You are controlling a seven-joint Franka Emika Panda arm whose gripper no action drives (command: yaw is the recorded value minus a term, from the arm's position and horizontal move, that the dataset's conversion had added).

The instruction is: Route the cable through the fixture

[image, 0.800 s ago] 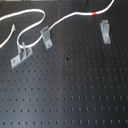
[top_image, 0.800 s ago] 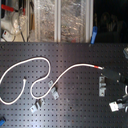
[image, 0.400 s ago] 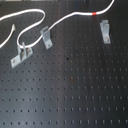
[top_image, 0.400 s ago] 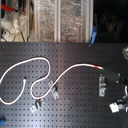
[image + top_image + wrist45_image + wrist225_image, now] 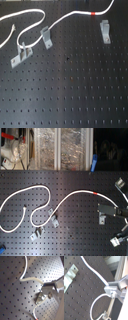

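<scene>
The white cable point(image 5: 30, 15) curves along the far side of the black pegboard, its red band point(image 5: 92, 12) near one end. The fixture point(image 5: 105, 31), a pale-grey clip with a forked top, stands just in front of the red band and apart from the cable. In the second exterior view the cable point(image 5: 45, 189) loops across the board to the red band point(image 5: 96, 193). The gripper point(image 5: 112, 212) hovers at the second exterior view's right, over the fixture point(image 5: 102, 219). Its fingers do not show clearly. The first wrist view shows the cable point(image 5: 30, 279) beside a grey clip point(image 5: 41, 297).
A squat grey clip point(image 5: 46, 36) and a long flat bracket with two pins point(image 5: 21, 54) stand at the first exterior view's left, at the outer edge of the cable's bend. Shelves with clutter point(image 5: 45, 148) rise behind the board. The pegboard point(image 5: 75, 90) reaches to the near edge.
</scene>
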